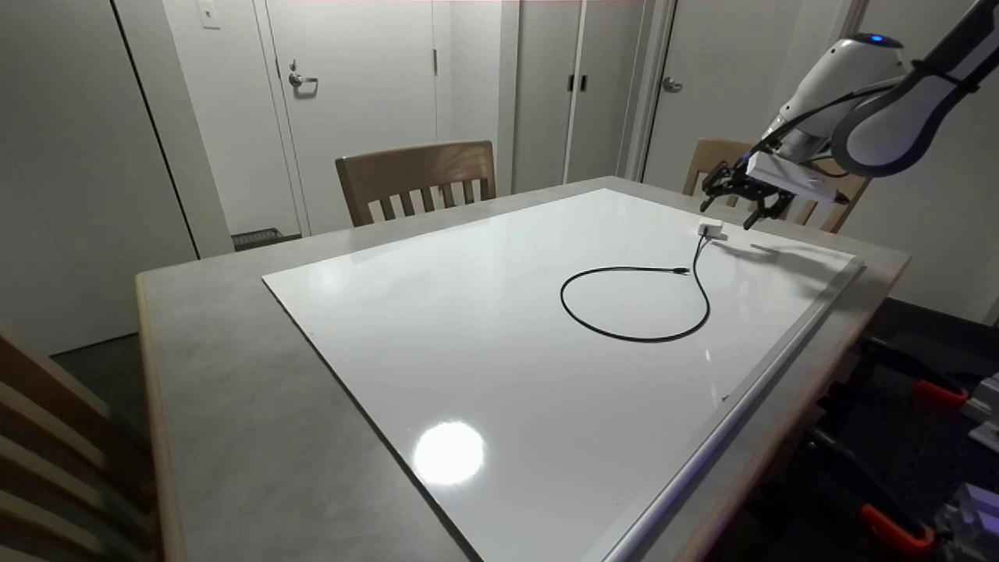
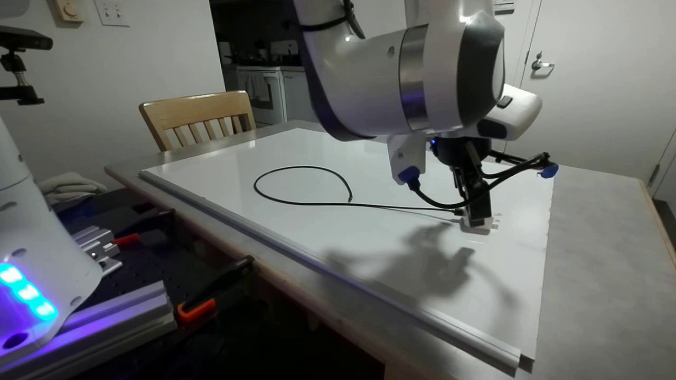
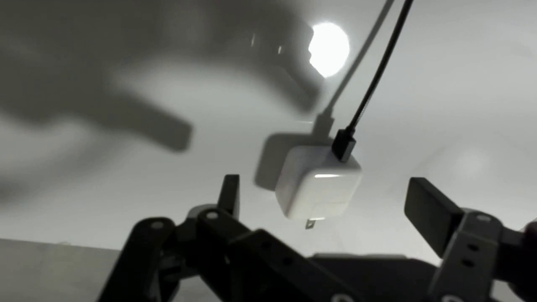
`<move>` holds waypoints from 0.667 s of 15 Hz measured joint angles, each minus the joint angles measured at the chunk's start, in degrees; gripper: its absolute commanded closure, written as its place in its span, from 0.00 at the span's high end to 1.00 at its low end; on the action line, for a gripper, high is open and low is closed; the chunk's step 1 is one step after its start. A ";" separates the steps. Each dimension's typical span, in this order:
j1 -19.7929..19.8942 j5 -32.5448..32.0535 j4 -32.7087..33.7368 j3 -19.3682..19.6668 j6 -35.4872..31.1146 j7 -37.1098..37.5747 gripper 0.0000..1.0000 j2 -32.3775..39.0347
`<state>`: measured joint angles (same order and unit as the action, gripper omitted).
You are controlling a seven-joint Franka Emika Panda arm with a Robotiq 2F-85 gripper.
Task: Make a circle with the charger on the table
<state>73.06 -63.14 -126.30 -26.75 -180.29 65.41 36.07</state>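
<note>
The charger's black cable [image 1: 640,339] lies on the table's white panel [image 1: 437,343] in a rounded loop; it also shows in an exterior view [image 2: 306,203] and the wrist view [image 3: 379,69]. Its dark free end [image 1: 680,271] lies beside the cable's run, with a small gap. The other end is plugged into a white adapter block [image 3: 323,188], seen in both exterior views [image 1: 710,227], partly hidden by a finger in one. My gripper [image 3: 331,205] is open above the block, which shows between the fingers, touching neither; it also appears in both exterior views [image 1: 727,216] [image 2: 478,219].
The table's grey rim [image 1: 226,406] surrounds the panel. A raised rail [image 2: 317,272] runs along the panel's edge on the robot base's [image 2: 47,248] side. Wooden chairs [image 1: 421,176] [image 2: 198,113] stand around the table. Clamps with orange handles [image 2: 198,311] sit beside the base.
</note>
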 measured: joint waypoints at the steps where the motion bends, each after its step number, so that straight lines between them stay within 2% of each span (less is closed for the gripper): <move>1: 0.57 0.44 0.67 -0.49 1.03 -0.01 1.00 -0.01; 4: 1.89 1.48 2.61 -1.63 3.20 -0.09 1.00 0.00; 7: -2.92 10.75 2.56 3.14 0.49 -6.76 1.00 -0.55; 10: -4.21 11.21 2.55 3.73 0.35 -6.66 1.00 -0.50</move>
<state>68.85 -51.93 -123.75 -23.02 -179.94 58.75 35.57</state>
